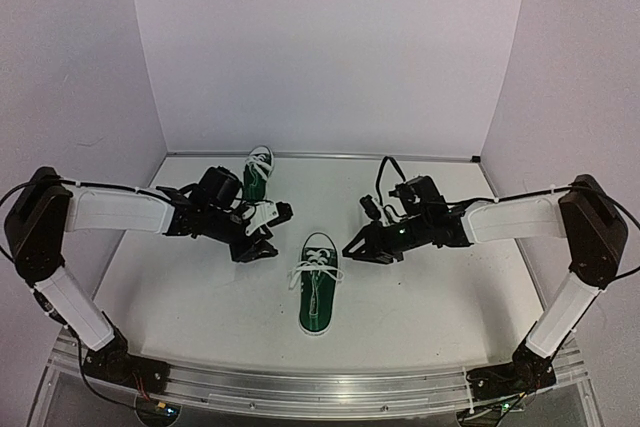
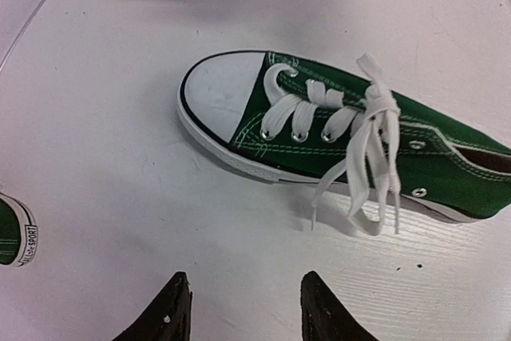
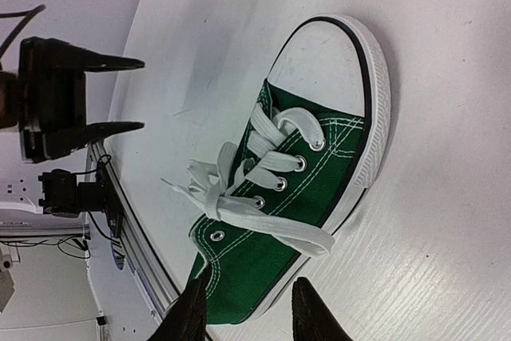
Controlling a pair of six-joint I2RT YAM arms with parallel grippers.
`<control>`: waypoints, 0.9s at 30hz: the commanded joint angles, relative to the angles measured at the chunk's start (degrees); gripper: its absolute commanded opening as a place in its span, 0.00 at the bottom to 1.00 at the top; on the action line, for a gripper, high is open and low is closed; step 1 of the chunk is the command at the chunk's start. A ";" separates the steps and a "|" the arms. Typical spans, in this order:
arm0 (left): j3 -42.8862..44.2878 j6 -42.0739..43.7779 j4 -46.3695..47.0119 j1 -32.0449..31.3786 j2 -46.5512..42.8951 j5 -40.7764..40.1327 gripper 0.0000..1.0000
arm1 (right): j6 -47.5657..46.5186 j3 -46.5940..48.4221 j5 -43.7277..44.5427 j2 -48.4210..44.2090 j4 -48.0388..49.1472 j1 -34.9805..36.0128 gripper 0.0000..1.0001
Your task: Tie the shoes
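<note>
Starting at the left gripper (image 2: pixel 243 309), its fingers are seen spread, with only bare table (image 2: pixel 96 117) between them. It is held just left of the near shoe (image 2: pixel 319 129), apart from it. The right gripper (image 3: pixel 251 313) is likewise parted and empty, poised just right of the same shoe. That shoe is laid near the middle of the table, toe toward the far edge, so that its laces (image 2: pixel 374 113) can be reached from either side. The laces are gathered into a knot over the tongue, with a loop and loose ends draped down one side; the bow is judged loose at best. The far shoe (image 1: pixel 258 172) is set by the far edge, left of centre, and the state of its laces cannot be told.
</note>
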 commanded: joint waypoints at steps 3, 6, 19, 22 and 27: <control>5.01 3.70 0.04 0.92 8.14 3.05 0.44 | -0.94 -0.14 0.31 -2.16 -0.22 -0.40 0.34; 7.01 5.22 -1.15 0.92 11.82 6.15 0.44 | -0.94 -0.51 0.36 -2.53 -0.44 -0.61 0.34; 9.63 5.63 -0.50 0.83 18.32 14.80 0.48 | -0.86 -0.92 0.21 -2.32 -0.79 -1.27 0.34; 10.24 4.96 -0.19 0.70 19.76 14.46 0.46 | -0.85 -0.91 0.14 -2.10 -0.83 -1.34 0.34; 11.55 4.53 -0.44 0.64 21.49 14.17 0.34 | -0.77 -0.97 0.05 -2.00 -0.80 -1.38 0.34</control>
